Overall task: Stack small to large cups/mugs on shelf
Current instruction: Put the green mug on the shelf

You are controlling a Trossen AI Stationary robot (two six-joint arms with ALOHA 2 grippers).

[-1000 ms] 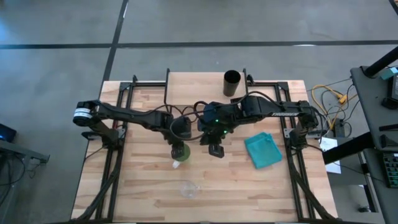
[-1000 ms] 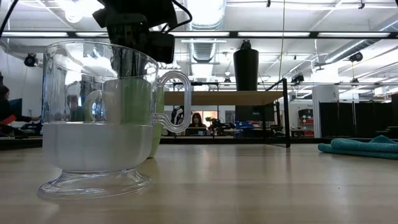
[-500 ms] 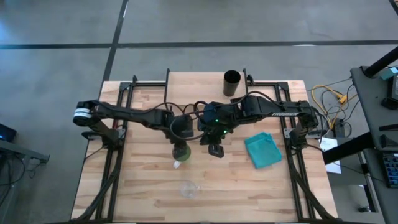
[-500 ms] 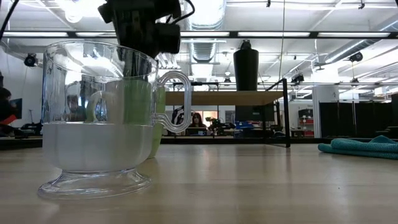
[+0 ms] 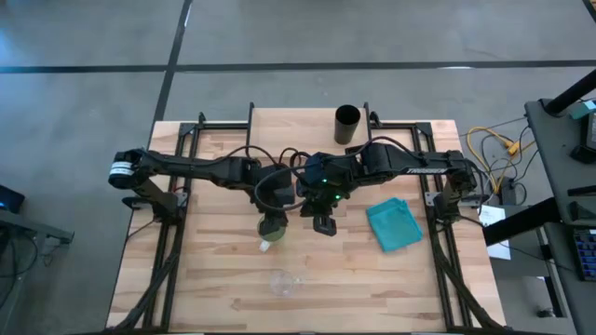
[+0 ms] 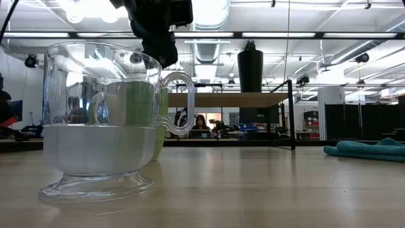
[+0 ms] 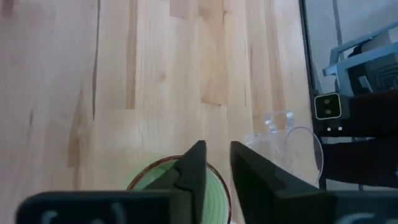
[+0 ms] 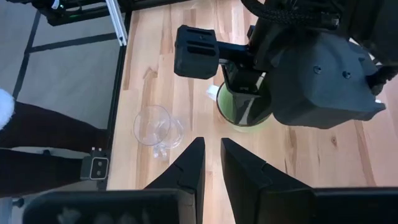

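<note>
Hovering over the green mug (image 5: 270, 226), the left gripper (image 7: 214, 163) has its fingers nearly pressed together, one tip over the rim; whether they pinch the wall I cannot tell. The mug looks stiff, glazed and likely slippery, so the rim wall or the whitish handle seems the surest hold. It appears empty. The glass cup (image 5: 282, 281) stands nearer the table's front edge than the mug, light, fragile, slick, also empty. The black cup (image 5: 346, 124) stands on the shelf (image 6: 228, 99), well behind the mug. The right gripper (image 8: 211, 155), narrowly parted and empty, waits high above the table, to the right of the mug.
</note>
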